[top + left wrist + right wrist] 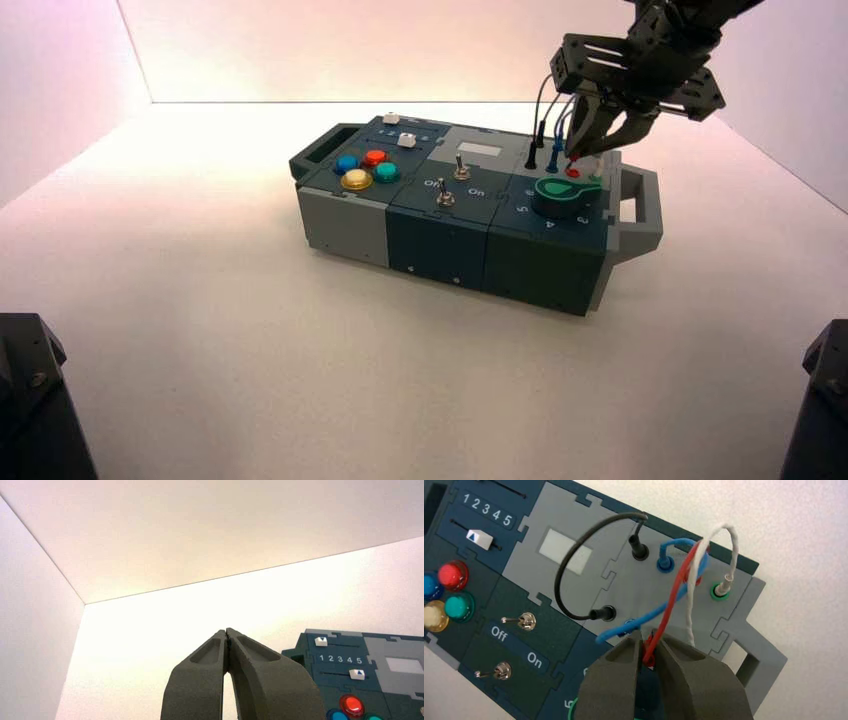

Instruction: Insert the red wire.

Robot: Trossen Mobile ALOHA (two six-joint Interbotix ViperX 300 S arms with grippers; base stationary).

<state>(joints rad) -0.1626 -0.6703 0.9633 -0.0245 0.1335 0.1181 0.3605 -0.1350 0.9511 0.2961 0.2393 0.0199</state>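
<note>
Red is what matters here; the red wire (pixel 672 602) arcs up from the far row of sockets on the box (pixel 440 235) and comes down between the fingers of the right claw (pixel 647 647); that claw is pinched nearly shut on the wire's free end, with a bit of red plug showing right at the fingertips. From above, the right claw (pixel 590 150) hangs over the box's right end, just behind the green knob (pixel 560 195), with a red socket (pixel 573 172) directly under it; so I'd say the plug's long axis points down at the hole at a slant, and the coming move is a short push down along that line. Can't tell whether the tip is already touching the socket.

As for what's in which socket: the black wire (pixel 574 580) has both ends plugged in; the blue wire (pixel 659 607) sits in a blue socket at the far row; the white wire (pixel 729 555) goes into a green-ringed one.

Left claw (pixel 227 635) is closed tight on nothing, parked off to the left of the box; the right arm is clearly the nearer one.
</note>
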